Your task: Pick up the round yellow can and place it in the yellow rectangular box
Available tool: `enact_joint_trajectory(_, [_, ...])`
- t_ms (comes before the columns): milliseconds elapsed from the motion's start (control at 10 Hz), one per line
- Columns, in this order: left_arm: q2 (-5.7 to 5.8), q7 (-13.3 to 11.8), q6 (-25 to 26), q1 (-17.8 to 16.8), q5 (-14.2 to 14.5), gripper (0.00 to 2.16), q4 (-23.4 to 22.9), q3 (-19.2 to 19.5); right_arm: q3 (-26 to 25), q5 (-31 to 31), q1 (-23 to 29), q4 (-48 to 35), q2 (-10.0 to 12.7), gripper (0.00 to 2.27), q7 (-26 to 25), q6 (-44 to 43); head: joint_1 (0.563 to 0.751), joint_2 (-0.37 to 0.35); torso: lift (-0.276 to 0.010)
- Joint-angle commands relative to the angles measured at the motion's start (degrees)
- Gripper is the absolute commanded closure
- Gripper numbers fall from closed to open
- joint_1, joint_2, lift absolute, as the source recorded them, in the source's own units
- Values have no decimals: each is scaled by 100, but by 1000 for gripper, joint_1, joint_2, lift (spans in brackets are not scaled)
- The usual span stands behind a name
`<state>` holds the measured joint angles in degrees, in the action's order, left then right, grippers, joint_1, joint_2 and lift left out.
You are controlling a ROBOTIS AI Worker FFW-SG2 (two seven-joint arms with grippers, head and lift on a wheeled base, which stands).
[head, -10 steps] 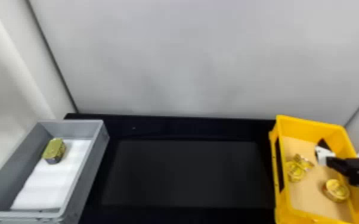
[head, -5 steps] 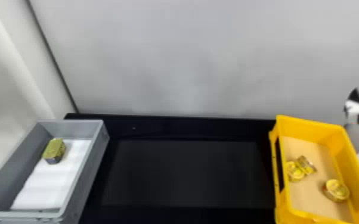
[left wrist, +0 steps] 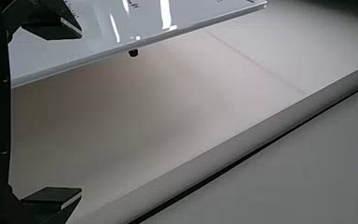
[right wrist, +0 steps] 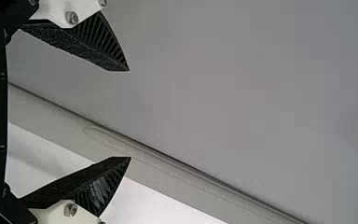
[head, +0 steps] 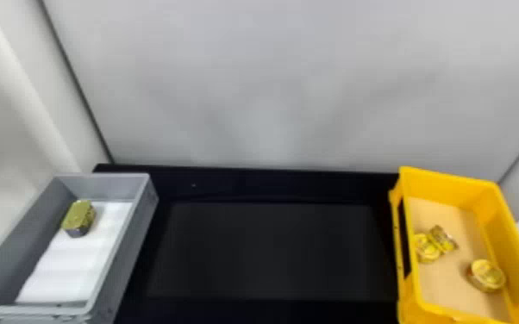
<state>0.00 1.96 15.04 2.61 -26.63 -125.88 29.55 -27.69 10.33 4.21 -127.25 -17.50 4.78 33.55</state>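
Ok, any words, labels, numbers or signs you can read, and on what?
None readable.
Nearer round can, farther round can, small tin in the yellow box: markings too blurred.
Tin in the grey box: too blurred.
Pale panel: marks too small.

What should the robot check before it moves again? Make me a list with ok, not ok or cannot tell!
1. Round can inside the yellow box: ok, it lies near the box's right wall.
2. Right hand open, nothing between its fingers: ok.
3. Left hand open, nothing between its fingers: ok.
4. Gray box emptied: not ok, a green-topped can sits in it.
5. Sure which can the job meant: cannot tell, because another can in the yellow box looks round too.
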Motion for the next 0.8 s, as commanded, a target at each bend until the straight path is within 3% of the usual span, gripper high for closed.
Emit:
enact_joint_trajectory(0, [-15,6,0,3,0,93,-34,44,-703,-30,-228,113,-25,131,779,-172,694,14,-56])
enact_joint_trajectory(200, [-15,15,0,3,0,94,-34,44,-1133,-294,-430,174,-175,127,1280,-216,694,14,-56])
enact_joint_trajectory(400, [-15,15,0,11,0,94,-51,61,-1256,-716,-456,218,-412,131,1289,-75,694,14,-56])
enact_joint_trajectory(700, [-15,41,0,38,17,94,-86,105,-1590,-760,-439,60,-465,128,1271,101,694,14,-56])
